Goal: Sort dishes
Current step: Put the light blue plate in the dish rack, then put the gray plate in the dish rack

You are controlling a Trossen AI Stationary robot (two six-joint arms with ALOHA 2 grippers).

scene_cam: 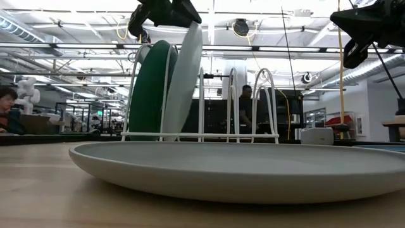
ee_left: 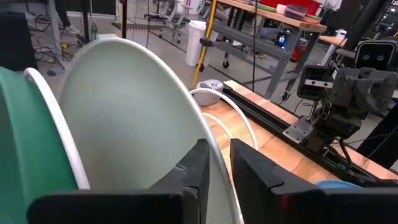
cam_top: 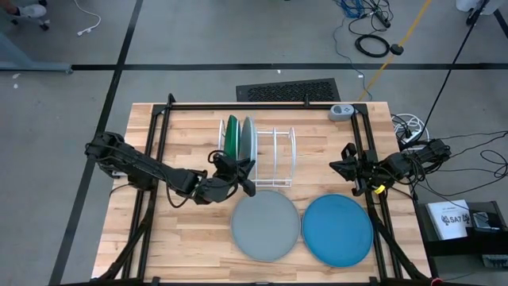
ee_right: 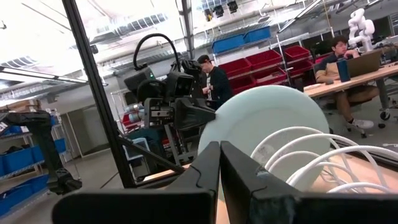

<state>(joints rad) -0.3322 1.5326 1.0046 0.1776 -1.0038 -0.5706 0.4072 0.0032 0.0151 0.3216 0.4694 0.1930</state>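
The dark green plate (cam_top: 231, 137) and the pale light blue plate (cam_top: 248, 139) stand on edge in neighbouring slots of the white wire rack (cam_top: 278, 155). In the low view the pale plate (scene_cam: 183, 82) leans away from the green plate (scene_cam: 149, 92). My left gripper (cam_top: 242, 176) is opening around the pale plate's rim. The grey plate (cam_top: 266, 225) and the medium blue plate (cam_top: 337, 230) lie flat on the table in front of the rack. My right gripper (cam_top: 343, 169) is shut and empty, raised above the table to the right of the rack. My left gripper is opening but still has the pale light blue plate's upper rim (ee_left: 211, 140) between its two fingers, one finger on each face. The fingers come nearly level from the table's near left. The plate stands tilted, its lower edge down in the rack (scene_cam: 171, 136).
The rack has free slots (cam_top: 284, 151) to the right of the two plates. A black frame (cam_top: 262, 105) runs around the table's far and side edges. A small grey device (cam_top: 341, 112) sits at the far right corner. People sit in the room beyond.
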